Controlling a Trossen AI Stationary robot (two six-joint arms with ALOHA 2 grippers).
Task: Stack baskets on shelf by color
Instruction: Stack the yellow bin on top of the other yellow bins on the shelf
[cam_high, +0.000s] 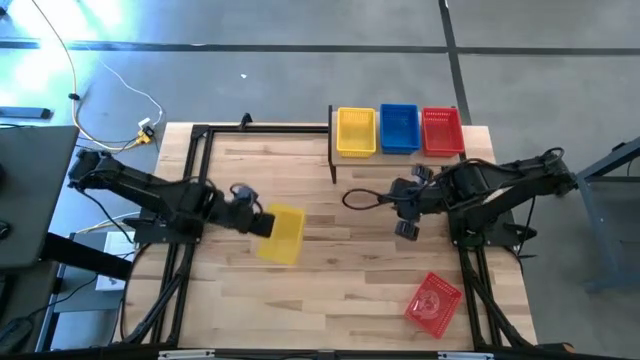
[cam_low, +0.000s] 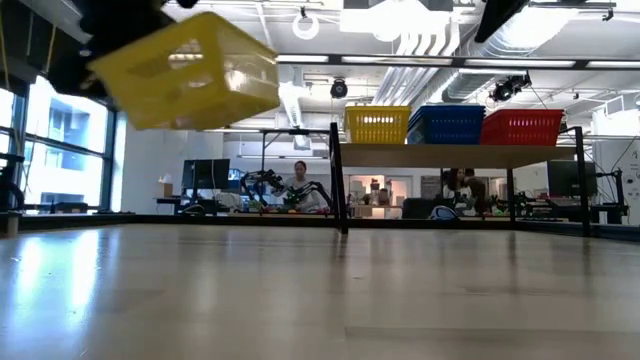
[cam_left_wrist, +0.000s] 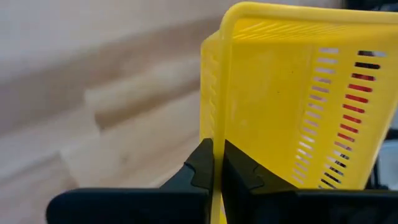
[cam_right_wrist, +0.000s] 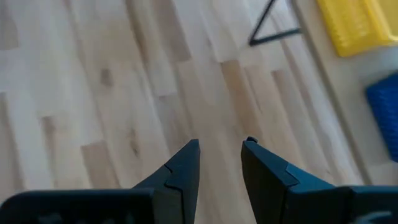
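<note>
The left end effector (cam_high: 262, 223) was clamped shut on the rim of a yellow basket (cam_high: 282, 234), its two fingers (cam_left_wrist: 202, 168) pinching the thin wall from either side. The basket hung tilted, clear above the tabletop (cam_high: 350, 270), over the left-centre part. On the shelf (cam_high: 400, 155) at the far right edge stood three more in a row, side by side: a second yellow one (cam_high: 356, 131) on the left, a blue one (cam_high: 399, 128) in the middle and a red one (cam_high: 442, 130) on the right. Another red basket (cam_high: 433, 305) lay askew on the near right part of the tabletop. The right end effector (cam_high: 408, 218) hovered with its fingers apart and empty, over bare wood just near of the shelf.
</note>
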